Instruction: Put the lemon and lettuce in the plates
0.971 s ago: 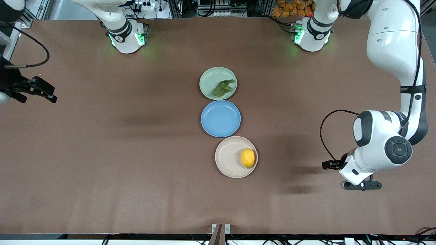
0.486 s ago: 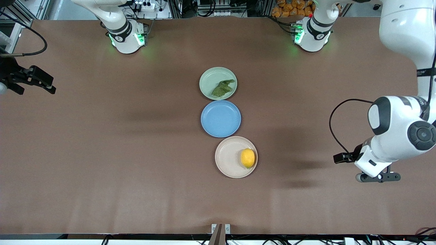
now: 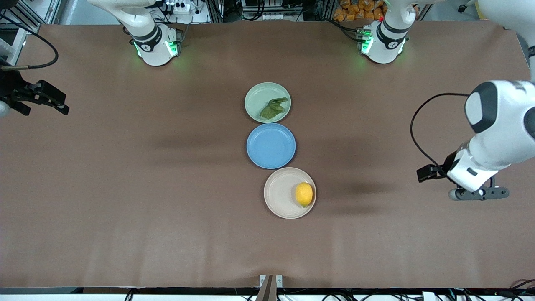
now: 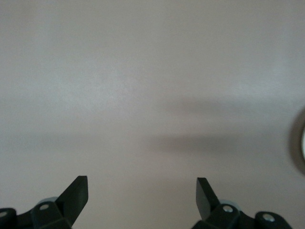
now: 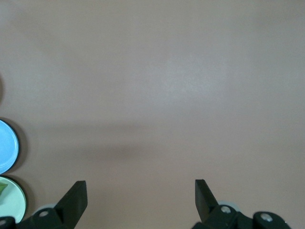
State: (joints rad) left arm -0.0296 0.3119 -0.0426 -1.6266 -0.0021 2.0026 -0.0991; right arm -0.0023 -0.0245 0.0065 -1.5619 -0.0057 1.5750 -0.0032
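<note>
Lemon (image 3: 304,194) rests near the beige-pink plate's (image 3: 278,200) rim and lettuce (image 3: 273,108) lies in the green plate (image 3: 256,99). My left gripper (image 4: 142,191) and right gripper (image 5: 140,191) hang wide and empty over bare table; a careless swing could roll the lemon out.

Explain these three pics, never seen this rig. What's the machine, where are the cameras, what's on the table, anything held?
Two white robot arms are bolted along one edge of a brown table. The wide picture comes from a high camera facing them. The other two come from cameras on each arm's wrist, looking down past the dark fingers at bare tabletop.

Three plates sit in a row mid-table: a pale green plate with the lettuce in it, an empty blue plate, and, nearest the camera, a beige-pink plate with the lemon in it.

The left hand is open over bare table at its end; the right hand is open at the other end. Neither holds anything.
</note>
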